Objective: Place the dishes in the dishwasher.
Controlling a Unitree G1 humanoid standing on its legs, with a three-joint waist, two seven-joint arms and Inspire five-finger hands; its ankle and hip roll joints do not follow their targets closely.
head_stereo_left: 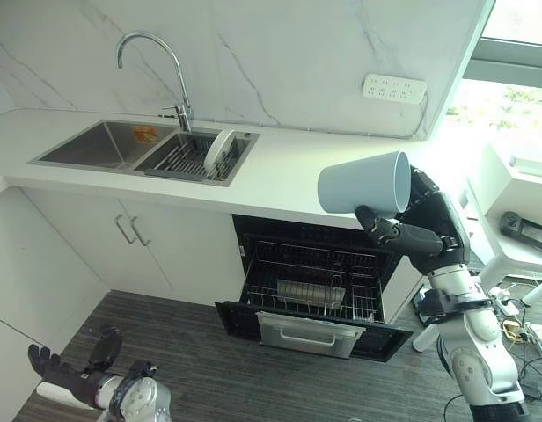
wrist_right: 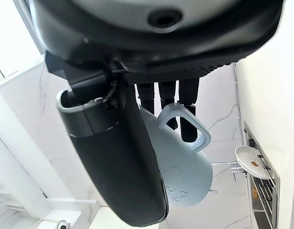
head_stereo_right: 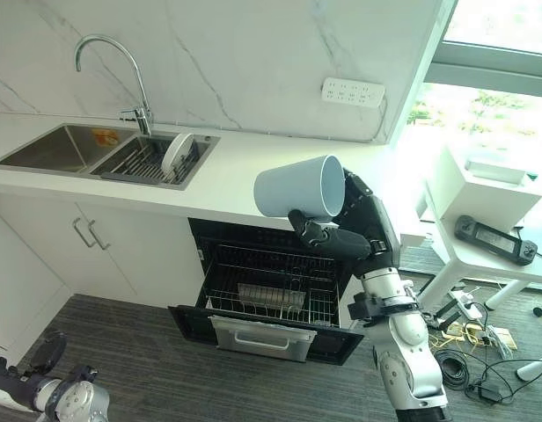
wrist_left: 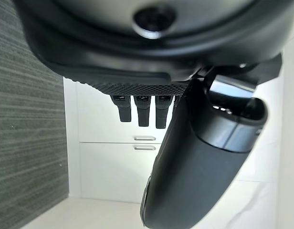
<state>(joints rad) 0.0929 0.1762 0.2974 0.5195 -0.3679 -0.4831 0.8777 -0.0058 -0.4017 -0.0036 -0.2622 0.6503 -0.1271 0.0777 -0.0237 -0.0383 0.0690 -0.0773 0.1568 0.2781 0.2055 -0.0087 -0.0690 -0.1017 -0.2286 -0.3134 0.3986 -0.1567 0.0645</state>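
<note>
Above the open dishwasher (head_stereo_left: 311,290), the right hand (head_stereo_left: 403,233) holds a pale blue mug (head_stereo_left: 366,183) lying on its side, mouth turned toward the hand, base toward the sink (head_stereo_left: 104,145). In the right wrist view the fingers (wrist_right: 187,112) hook through the mug's handle (wrist_right: 197,133) and the thumb lies alongside the mug's body, so the grip is closed on the mug. The mug is off the counter (head_stereo_left: 280,176), in the air over the counter's front edge.

Below it, the dishwasher's door (head_stereo_left: 315,330) is pulled out like a drawer and a wire rack (head_stereo_left: 315,281) is drawn out, with a metal insert lying in it.

On the counter, a white plate (head_stereo_left: 220,151) stands on edge in the sink's drying rack, beside the tap (head_stereo_left: 152,66).

Low by the floor (head_stereo_left: 253,378), the left hand (head_stereo_left: 73,369) hangs with fingers relaxed and holds nothing.
</note>
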